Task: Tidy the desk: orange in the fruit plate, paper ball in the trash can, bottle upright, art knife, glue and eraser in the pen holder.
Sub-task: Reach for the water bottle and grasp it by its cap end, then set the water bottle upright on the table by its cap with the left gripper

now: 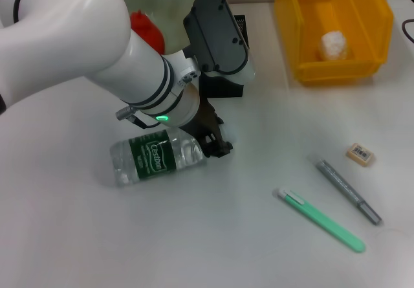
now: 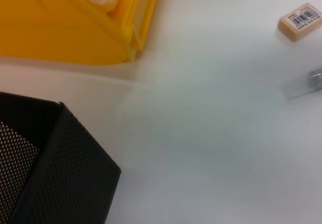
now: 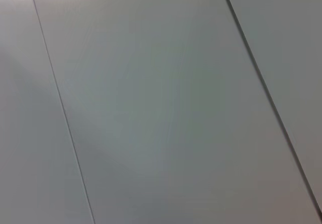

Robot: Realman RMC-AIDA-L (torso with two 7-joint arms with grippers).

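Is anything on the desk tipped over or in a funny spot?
Yes. The clear plastic water bottle with the dark green label lies on its side on the white desk instead of standing up. The left gripper is right beside it, at its far end.

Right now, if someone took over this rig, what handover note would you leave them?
Left gripper: down at the cap end of the bottle, which lies on its side on the table; grip state unclear. Right gripper: not in view.
Done: orange sits in the fruit plate; paper ball is in the trash can.
Left: stand the bottle upright. The eraser, the green art knife and the grey glue stick all lie loose on the table to the right; they go into the pen holder, behind the left arm.
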